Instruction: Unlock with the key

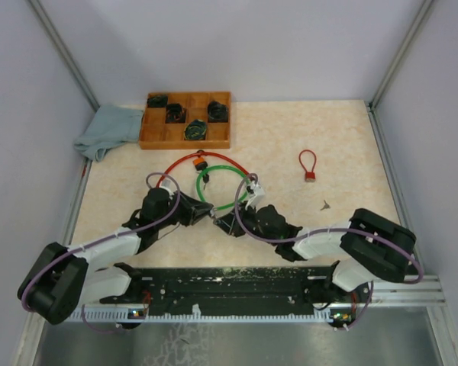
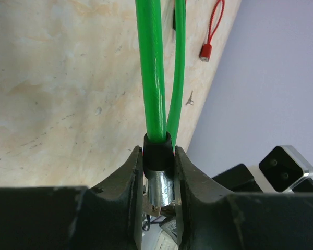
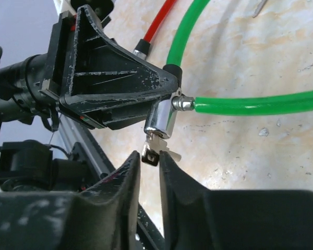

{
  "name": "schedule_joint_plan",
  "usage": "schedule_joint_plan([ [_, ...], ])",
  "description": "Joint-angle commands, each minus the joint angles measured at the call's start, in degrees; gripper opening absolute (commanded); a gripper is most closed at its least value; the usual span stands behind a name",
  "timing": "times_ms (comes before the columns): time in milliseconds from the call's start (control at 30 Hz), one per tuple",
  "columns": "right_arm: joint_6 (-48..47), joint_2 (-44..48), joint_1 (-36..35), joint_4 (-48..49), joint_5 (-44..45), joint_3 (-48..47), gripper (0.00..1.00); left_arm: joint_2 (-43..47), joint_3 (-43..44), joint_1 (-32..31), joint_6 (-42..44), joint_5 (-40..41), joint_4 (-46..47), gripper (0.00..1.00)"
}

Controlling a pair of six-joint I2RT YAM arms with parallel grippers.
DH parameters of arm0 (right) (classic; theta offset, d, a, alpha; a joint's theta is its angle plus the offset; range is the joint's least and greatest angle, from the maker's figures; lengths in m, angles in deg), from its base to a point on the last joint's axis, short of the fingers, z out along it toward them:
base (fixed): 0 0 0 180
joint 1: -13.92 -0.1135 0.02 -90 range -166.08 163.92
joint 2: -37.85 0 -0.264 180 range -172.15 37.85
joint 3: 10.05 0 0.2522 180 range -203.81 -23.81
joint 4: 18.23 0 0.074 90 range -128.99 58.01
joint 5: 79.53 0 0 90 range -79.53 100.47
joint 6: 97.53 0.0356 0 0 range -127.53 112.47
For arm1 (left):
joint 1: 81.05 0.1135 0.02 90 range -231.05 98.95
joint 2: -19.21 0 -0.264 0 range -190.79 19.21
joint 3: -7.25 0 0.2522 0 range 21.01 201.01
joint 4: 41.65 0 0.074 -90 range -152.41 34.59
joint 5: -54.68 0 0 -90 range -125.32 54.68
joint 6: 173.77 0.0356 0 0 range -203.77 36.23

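A beige marbled tabletop point(image 1: 343, 137) sits between pale grey walls. Near its front edge, at the centre, the two arms meet over the green cable lock point(image 2: 155, 78). This lock is a glossy green loop ending in a black collar and a chrome barrel.

The left fingers point(image 2: 128, 177) are clamped on that collar and barrel. Only the right wrist view shows the key point(image 3: 151, 155), which is pushed into the barrel's lower end. Its dark head lies in the narrow gap between the right fingers point(image 3: 180, 177), and I cannot tell whether they pinch it.

The top view shows the green loop lying flat, with a red cable point(image 1: 206, 156) arching just beyond it. To the right are a small red lock point(image 1: 308, 166) and a loose metal piece point(image 1: 325, 204). At the far left are a wooden tray point(image 1: 185, 145) and a blue-grey cloth point(image 1: 107, 130).
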Motion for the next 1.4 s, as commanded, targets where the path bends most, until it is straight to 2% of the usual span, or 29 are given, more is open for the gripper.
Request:
schedule_joint_plan([
  [0, -0.8, 4.4, 1.5, 1.9, -6.8, -2.4, 0.28, -0.1, 0.1, -0.8, 0.2, -3.7, 5.8, 0.00],
  [133, -12.2, 11.5, 3.4, -9.1, -12.6, -3.3, 0.43, -0.5, 1.2, -0.7, 1.8, -2.9, 1.9, 0.00],
  [267, -31.5, 19.6, 3.9, -22.5, -11.5, -4.8, 0.52, 0.3, 2.2, -0.7, 3.0, -1.8, -0.9, 0.00],
  [433, -53.3, 24.5, 4.5, -30.9, -11.7, -5.2, 0.60, 0.8, 4.3, -0.7, 4.5, -1.0, -5.5, 0.00],
  [633, -72.5, 20.7, 4.7, -33.1, -11.9, -7.0, 0.63, 1.2, 5.8, -0.7, 5.6, -1.3, -8.5, 0.00],
  [800, -81.4, 12.6, 5.0, -31.9, -12.9, -10.4, 0.62, 1.5, 6.1, -0.7, 5.7, -1.8, -9.1, 0.00],
  [967, -85.4, 2.9, 5.0, -29.0, -11.6, -14.9, 0.58, 1.2, 6.2, -0.7, 5.8, -2.8, -9.0, 0.00],
  [1167, -89.7, -3.0, 5.0, -26.2, -13.7, -17.0, 0.50, 1.5, 5.8, -0.7, 6.1, -3.5, -9.5, 0.00],
  [1200, -90.1, -3.7, 5.0, -26.0, -14.6, -17.1, 0.46, 1.5, 5.9, -0.7, 6.3, -3.5, -9.6, 0.00],
  [1300, -91.6, -5.3, 5.0, -24.9, -14.3, -16.7, 0.21, 1.8, 6.2, -0.7, 7.1, -3.8, -10.3, 0.00],
  [1367, -93.2, -5.2, 5.0, -25.2, -13.4, -16.2, 0.10, 2.6, 6.7, -0.6, 7.9, -3.7, -12.1, 0.00],
])
